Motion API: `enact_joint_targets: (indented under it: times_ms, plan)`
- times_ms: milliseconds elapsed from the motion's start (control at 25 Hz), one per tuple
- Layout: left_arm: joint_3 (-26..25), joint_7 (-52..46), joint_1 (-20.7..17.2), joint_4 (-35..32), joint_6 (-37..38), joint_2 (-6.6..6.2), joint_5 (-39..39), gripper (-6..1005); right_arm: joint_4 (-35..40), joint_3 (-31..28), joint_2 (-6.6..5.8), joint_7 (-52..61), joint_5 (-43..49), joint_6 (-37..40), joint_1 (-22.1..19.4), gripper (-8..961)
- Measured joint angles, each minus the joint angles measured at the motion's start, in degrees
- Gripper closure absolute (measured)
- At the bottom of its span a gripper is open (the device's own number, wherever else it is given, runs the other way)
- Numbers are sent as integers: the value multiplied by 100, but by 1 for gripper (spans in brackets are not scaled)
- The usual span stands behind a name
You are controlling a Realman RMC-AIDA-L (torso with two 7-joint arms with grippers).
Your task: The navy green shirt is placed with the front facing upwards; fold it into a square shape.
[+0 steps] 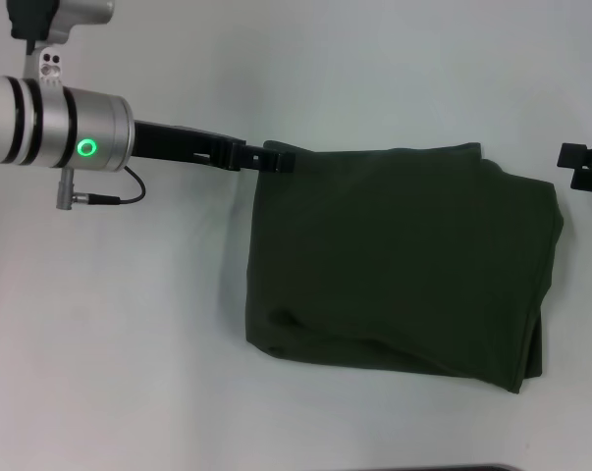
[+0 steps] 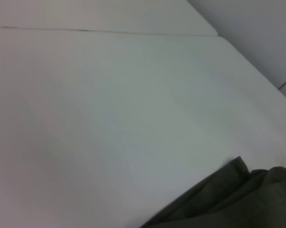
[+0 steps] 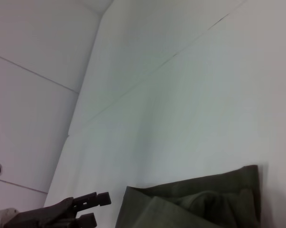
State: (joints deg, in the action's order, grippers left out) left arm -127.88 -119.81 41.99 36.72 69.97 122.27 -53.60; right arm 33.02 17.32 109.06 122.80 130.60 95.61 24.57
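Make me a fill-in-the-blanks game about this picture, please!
1. The navy green shirt lies folded on a ____ table.
2. The left gripper is at the shirt's far ____ corner.
3. The light ring on the left arm glows ____.
4. The right gripper is ____ from the shirt, off to its right.

Missing words: white; left; green; apart

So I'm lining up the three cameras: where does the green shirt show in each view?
Head view: navy green shirt, folded, centre-right on the white table.
Left wrist view: shirt's edge in the lower right corner.
Right wrist view: along the bottom edge.
Shared landmark in the head and right wrist views: left gripper at the shirt's corner.
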Motion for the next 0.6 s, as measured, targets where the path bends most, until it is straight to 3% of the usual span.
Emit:
enact_joint_targets:
  times_ms: [360, 600]
  plan:
    - [99, -33, 83, -181, -511, 54, 34, 66, 11, -15, -9, 29, 0, 82, 16, 95]
    - [440, -124, 141, -319, -908, 74, 42, 65, 12, -16, -9, 29, 0, 91, 5, 95]
